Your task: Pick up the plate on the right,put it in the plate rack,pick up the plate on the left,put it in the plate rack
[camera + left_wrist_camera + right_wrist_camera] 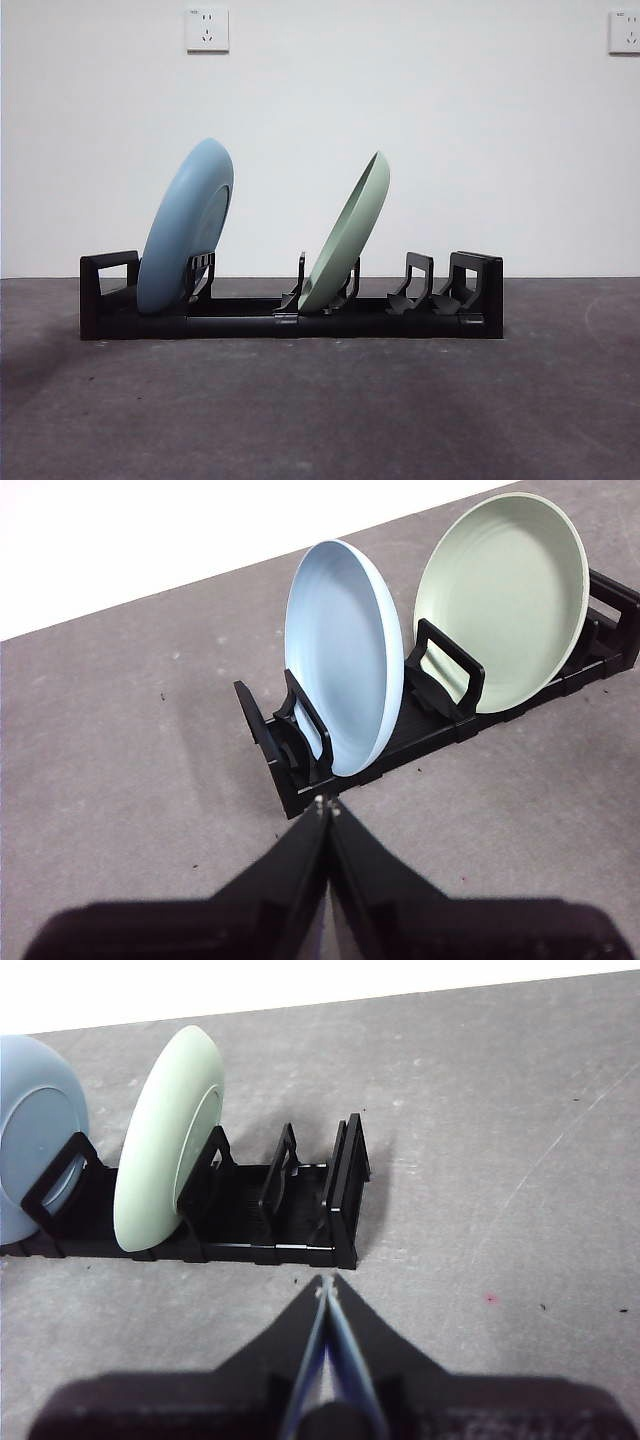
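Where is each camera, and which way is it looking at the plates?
Front view: low at table height, looking level across at the plate rack, blue plate and green plate; no arm shows.
Left wrist view: above the rack's blue-plate end, looking down; the shut left gripper shows.
Right wrist view: above the rack's other end; the shut right gripper shows.
All three views share the rack and both plates.

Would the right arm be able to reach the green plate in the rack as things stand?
Probably yes. The right gripper, jaws shut, hangs clear of the plate rack at its end; only bare prongs stand between it and the green plate, whose rim rises free above them.
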Robot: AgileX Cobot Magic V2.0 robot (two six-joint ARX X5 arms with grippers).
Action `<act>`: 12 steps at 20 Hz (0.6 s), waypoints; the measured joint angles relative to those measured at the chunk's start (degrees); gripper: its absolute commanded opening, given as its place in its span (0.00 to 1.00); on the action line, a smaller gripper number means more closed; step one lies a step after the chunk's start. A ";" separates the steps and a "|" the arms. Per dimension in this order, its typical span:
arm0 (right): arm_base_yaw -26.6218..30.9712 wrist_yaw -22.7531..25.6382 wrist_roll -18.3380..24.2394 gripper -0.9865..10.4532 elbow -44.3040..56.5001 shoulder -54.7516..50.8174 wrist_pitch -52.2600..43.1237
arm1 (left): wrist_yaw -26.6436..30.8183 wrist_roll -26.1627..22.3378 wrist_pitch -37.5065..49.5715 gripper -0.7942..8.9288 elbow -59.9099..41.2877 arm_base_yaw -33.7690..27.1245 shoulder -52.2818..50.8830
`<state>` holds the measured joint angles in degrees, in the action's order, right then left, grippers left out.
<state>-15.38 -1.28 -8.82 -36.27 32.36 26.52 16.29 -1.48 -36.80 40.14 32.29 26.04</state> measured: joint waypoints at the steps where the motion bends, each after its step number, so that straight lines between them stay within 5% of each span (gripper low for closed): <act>1: 0.00 0.02 0.00 0.09 0.00 0.00 0.00 | 0.00 0.00 0.00 0.08 0.00 0.00 0.04; 6: 0.00 0.02 0.00 0.09 0.00 -0.02 0.02 | -1.16 -0.92 0.04 0.08 -0.04 -2.47 -2.08; 12: 0.00 0.00 0.00 0.09 0.00 -0.02 0.02 | -15.30 -1.09 16.26 0.08 -11.74 -20.96 -14.32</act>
<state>-15.38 -1.28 -8.82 -36.27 32.34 26.55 0.99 -2.57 -20.53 28.40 11.33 11.73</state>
